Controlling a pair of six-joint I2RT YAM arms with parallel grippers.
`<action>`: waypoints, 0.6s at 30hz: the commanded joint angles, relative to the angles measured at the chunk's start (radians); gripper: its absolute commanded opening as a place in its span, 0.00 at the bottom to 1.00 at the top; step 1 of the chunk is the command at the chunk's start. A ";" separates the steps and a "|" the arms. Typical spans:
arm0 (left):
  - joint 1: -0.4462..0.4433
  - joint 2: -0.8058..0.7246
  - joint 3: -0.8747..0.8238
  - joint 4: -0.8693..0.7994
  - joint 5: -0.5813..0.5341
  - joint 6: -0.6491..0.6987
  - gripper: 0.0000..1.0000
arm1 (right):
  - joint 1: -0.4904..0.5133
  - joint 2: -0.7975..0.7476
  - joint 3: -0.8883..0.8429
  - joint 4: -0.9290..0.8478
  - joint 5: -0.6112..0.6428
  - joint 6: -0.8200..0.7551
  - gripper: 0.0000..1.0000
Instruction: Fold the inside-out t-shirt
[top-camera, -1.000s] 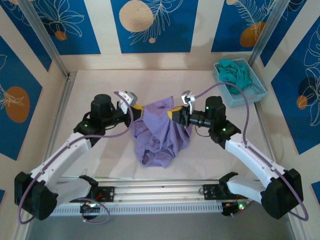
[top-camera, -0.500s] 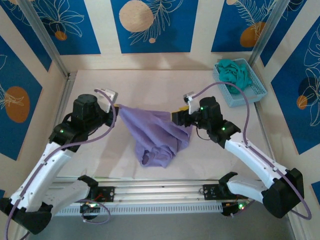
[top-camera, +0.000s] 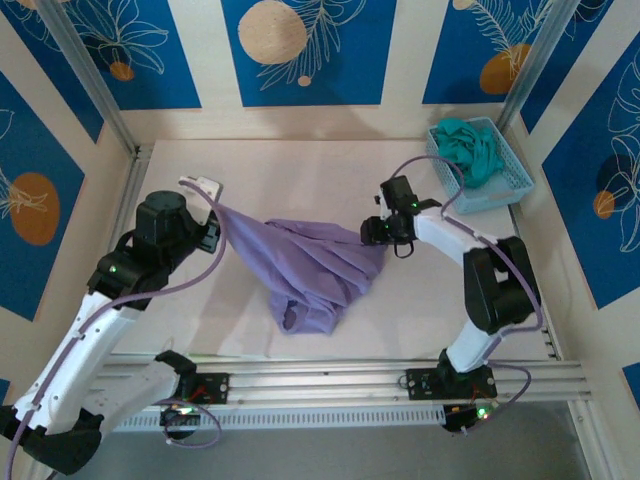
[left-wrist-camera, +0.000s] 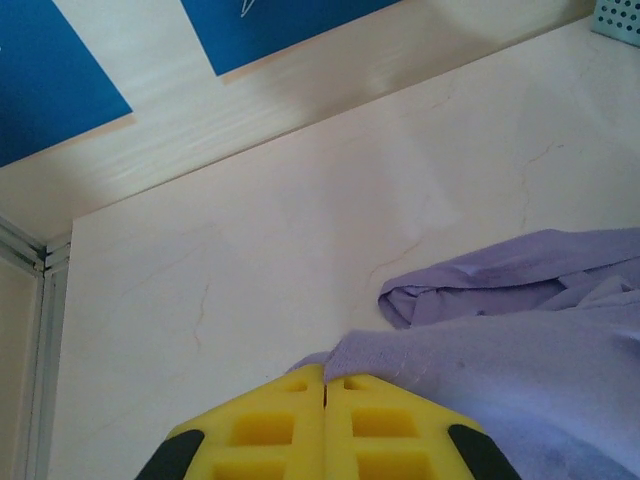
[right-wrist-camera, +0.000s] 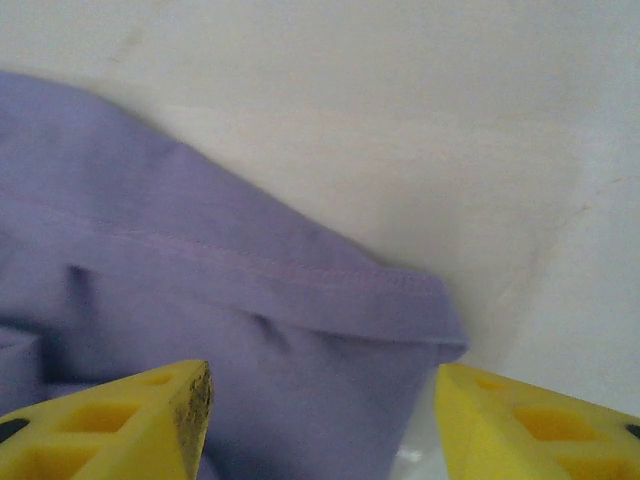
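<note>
The left arm reaches in from 7 o'clock, the left claw (top-camera: 216, 207) pinched tight on the 10 o'clock corner of the lavender soft-fabric t-shirt (top-camera: 315, 270), which lies bunched in the middle of the pale surface (top-camera: 300, 165). The right arm bends in from 4 o'clock, the right claw (right-wrist-camera: 320, 385) spread wide astride the shirt's stitched hem. Far off at 2 o'clock, a light blue plastic basket (top-camera: 512, 185) holds a crumpled teal-green garment (top-camera: 470, 145).

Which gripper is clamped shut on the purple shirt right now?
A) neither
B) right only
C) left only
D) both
C: the left gripper is pinched shut on the shirt at its edge, while the right gripper stands open over the hem.
</note>
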 joint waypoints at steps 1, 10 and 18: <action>0.006 -0.017 -0.010 0.045 0.006 0.027 0.00 | 0.010 0.073 0.068 -0.129 0.105 -0.099 0.62; 0.006 -0.023 -0.025 0.055 0.021 0.035 0.00 | -0.006 0.273 0.226 -0.212 0.063 -0.180 0.44; 0.033 -0.017 0.021 0.084 -0.041 -0.021 0.00 | -0.081 -0.121 0.070 0.012 -0.086 -0.116 0.00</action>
